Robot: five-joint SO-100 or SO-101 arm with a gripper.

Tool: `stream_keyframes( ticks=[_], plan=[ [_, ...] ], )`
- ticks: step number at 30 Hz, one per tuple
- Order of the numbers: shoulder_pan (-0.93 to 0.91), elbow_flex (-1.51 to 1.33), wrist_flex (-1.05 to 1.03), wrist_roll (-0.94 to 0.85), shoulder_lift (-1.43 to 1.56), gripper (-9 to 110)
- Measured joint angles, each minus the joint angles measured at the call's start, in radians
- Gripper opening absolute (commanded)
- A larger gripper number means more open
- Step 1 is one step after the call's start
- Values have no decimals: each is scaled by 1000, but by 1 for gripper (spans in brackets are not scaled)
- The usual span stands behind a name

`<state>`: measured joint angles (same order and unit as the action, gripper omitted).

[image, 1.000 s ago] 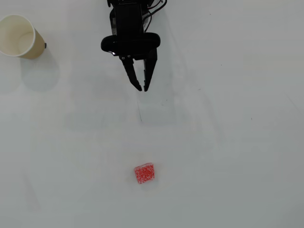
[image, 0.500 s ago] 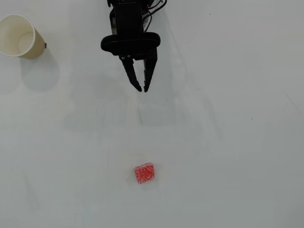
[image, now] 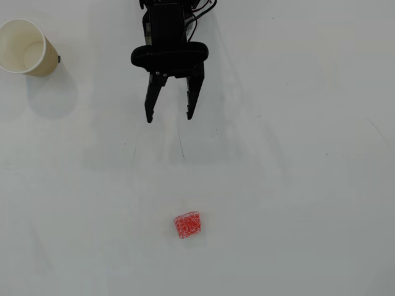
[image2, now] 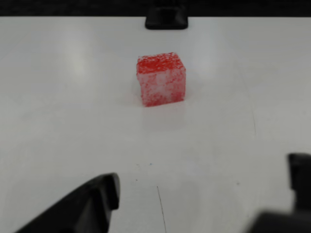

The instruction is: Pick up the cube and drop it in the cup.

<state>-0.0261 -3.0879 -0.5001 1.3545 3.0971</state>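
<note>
The small red speckled cube (image: 187,225) rests on the white table, low in the overhead view, and sits upper centre in the wrist view (image2: 161,79). My black gripper (image: 169,117) hangs well above the cube in the overhead view, open, with nothing between its fingers. In the wrist view the fingertips (image2: 99,194) show at the bottom corners, well short of the cube. The cream paper cup (image: 24,47) stands at the top left of the overhead view, far from both.
A small black object (image2: 166,18) sits at the far table edge in the wrist view. The white table (image: 296,154) spreads around the cube on all sides.
The gripper has opened: its right finger swung out to the right. The arm, cube and cup stay where they were.
</note>
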Motion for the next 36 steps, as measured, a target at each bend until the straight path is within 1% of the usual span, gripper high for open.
stream_keyframes(
  ticks=[13, 17, 25, 36],
  plan=[
    [-15, 0, 0, 0, 0, 37],
    [-20, 23, 0, 0, -43, 37],
    [20, 80, 46, 0, -279, 37],
    [41, 307, 160, 0, -618, 37]
  ],
)
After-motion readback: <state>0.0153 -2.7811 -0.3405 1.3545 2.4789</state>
